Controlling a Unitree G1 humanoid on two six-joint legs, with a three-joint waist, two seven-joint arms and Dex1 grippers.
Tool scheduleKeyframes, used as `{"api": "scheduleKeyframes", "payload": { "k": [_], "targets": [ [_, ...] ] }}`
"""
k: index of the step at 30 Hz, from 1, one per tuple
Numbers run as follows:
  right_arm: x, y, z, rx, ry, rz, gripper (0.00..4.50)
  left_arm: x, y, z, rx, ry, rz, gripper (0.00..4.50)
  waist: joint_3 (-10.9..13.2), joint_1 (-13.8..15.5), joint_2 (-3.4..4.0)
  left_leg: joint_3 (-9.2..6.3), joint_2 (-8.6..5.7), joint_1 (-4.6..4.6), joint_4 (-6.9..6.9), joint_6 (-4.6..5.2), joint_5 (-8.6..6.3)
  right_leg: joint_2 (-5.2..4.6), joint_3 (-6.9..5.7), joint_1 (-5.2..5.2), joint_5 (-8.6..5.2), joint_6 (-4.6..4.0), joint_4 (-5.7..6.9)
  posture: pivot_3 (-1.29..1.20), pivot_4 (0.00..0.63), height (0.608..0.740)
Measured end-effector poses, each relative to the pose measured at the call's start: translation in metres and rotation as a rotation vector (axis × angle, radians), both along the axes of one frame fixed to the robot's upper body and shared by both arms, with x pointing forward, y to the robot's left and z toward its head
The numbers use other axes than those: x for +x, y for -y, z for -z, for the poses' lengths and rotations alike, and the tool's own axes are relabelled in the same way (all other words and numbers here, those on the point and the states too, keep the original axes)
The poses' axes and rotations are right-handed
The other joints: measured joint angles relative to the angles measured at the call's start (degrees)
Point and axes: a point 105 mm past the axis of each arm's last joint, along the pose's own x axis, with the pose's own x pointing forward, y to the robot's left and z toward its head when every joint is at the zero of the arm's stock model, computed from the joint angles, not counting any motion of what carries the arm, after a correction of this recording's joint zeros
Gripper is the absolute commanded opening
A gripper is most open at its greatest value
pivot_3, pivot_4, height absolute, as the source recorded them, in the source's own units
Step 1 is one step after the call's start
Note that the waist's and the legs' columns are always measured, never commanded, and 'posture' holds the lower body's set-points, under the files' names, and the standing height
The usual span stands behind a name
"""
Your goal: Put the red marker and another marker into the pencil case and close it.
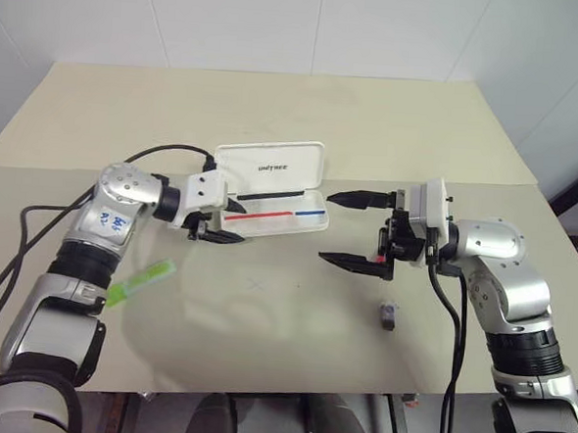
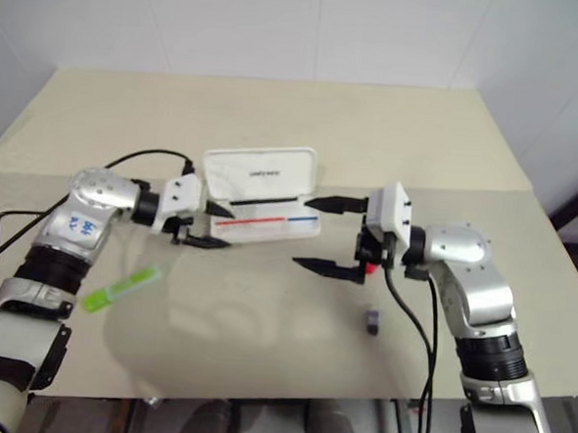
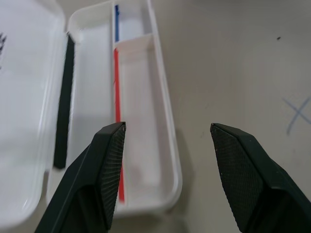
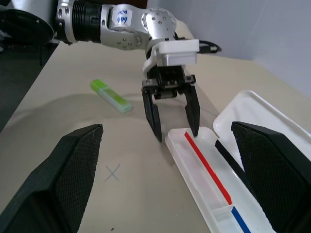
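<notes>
Beneath the spread, empty left claw (image 1: 220, 226) lies the open case (image 1: 270, 204), seemingly without markers. Highlighter (image 1: 142, 281) lies in front of it on the surface; right claw (image 1: 352, 230) gapes empty. Nearly everything remains.

arms: silver, black joints; black cables | left hand (image 1: 218, 224): white housing; black fingers

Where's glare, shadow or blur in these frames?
Left eye view: soft shadow on the table beneath the arms. Left wrist view: the case lid washes out to near-blank white; left pincer fingers sharp. Right wrist view: right pincer fingers softer than the highlighter.
</notes>
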Motion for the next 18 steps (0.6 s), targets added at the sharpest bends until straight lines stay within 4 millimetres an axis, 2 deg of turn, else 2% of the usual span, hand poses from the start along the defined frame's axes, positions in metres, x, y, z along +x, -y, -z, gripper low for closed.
{"api": "scheduleKeyframes", "payload": {
  "k": [7,14,17,18],
  "targets": [
    [-0.006,-0.002,-0.001,0.007,0.019,0.007,4.50,0.006,-0.006,0.023,0.072,-0.042,-0.046,2.90,0.00,0.11,0.00,0.00,0.00,-0.01,0.16,0.00,0.00,0.00,0.02,0.00,0.00,0.01,0.11,0.00,0.150,0.740],
    [-0.007,-0.002,-0.002,0.005,0.026,0.015,4.50,0.011,-0.005,0.023,0.131,-0.064,-0.057,2.90,0.00,0.11,-0.01,0.00,0.00,0.01,0.23,0.00,0.00,0.02,0.02,0.00,0.00,0.01,0.25,0.00,0.150,0.740],
    [-0.008,0.001,-0.002,0.000,0.004,0.012,4.50,0.014,-0.004,0.022,0.135,-0.076,-0.074,2.13,0.01,0.12,-0.01,-0.01,0.00,0.01,0.29,0.01,0.00,0.02,0.03,0.00,0.00,0.01,0.32,0.00,0.150,0.740],
    [-0.008,0.002,-0.002,-0.002,0.000,0.007,4.50,0.015,-0.004,0.022,0.143,-0.077,-0.073,1.74,0.00,0.09,-0.01,0.00,-0.01,0.01,0.30,0.01,0.00,0.02,0.04,0.00,0.00,0.01,0.33,0.00,0.150,0.740]
  ]
}}
